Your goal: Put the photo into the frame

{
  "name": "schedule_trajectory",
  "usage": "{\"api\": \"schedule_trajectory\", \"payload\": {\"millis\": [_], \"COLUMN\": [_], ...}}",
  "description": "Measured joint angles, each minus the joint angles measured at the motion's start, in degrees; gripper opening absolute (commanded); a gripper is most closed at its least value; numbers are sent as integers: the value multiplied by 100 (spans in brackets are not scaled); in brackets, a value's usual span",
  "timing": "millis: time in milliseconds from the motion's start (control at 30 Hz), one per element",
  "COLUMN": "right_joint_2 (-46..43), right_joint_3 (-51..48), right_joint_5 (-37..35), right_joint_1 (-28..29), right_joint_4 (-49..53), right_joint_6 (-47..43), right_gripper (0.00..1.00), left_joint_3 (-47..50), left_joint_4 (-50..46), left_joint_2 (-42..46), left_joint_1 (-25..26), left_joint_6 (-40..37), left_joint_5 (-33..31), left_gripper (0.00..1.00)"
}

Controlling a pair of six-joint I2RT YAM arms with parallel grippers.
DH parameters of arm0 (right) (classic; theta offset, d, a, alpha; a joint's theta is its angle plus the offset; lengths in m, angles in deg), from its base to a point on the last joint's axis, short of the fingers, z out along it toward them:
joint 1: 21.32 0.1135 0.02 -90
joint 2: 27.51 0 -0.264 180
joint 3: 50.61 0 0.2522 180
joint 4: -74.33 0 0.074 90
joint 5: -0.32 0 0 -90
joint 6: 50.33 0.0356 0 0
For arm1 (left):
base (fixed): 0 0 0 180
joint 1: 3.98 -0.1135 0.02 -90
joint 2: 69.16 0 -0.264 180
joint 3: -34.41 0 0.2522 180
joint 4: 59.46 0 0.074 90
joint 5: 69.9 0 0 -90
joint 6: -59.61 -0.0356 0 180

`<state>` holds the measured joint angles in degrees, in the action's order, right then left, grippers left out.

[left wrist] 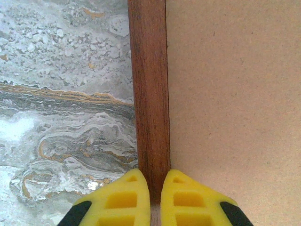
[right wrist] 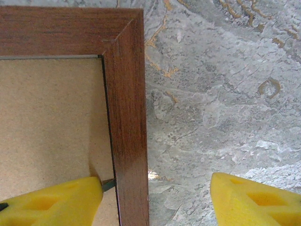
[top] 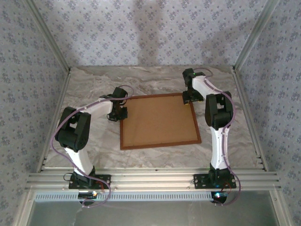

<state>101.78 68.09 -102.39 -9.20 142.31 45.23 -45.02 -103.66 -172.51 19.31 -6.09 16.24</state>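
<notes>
**Frame face-down, one rail straddled: slips and snags are the risks**

The frame [top: 160,144] lies flat on the marble worktop [top: 155,80] with the brown backing board [top: 157,120] filling it. Whether the photo sits beneath that board cannot be told.

The left end effector [left wrist: 155,197] has its fingertips drawn almost together and holds the frame's left rail. The frame's left rail runs straight ahead from between the tips, with board to one side and bare worktop to the other.

The right end effector [right wrist: 155,183] is spread wide and straddles the right rail close to a frame corner. One finger is over the board, the other over the worktop well clear of the rail, and nothing is gripped.

A small dark tab [right wrist: 108,184] sits right at the inner finger. If the fingers close here, that finger could catch or bend the tab, or drag the board askew.

Gripping a single rail may tip the frame up and let the board shift. On the left, the narrow tips could slide off the rail and push the frame across the smooth marble.
</notes>
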Motion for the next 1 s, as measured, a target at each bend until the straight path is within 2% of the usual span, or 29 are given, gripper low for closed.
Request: {"api": "schedule_trajectory", "payload": {"millis": [267,333,700,1000], "right_joint_2": [-345,-625,-2682,-3230], "right_joint_3": [-398,-708,-2608,-3847], "right_joint_5": [367,525,717,732], "right_joint_1": [-61,-61,-297,-472], "right_joint_4": [-101,-129,-492,-710], "right_joint_6": [68,133,588,761], "right_gripper": [67,67,67,68], "left_joint_3": [0,0,-61,-131], "left_joint_4": [0,0,-4,-4], "left_joint_2": [0,0,-28,-39], "left_joint_1": [0,0,0,0], "left_joint_6": [-4,-7,-31,-35], "left_joint_5": [-7,-7,-2,-2], "left_gripper": [3,0,0,0]}}
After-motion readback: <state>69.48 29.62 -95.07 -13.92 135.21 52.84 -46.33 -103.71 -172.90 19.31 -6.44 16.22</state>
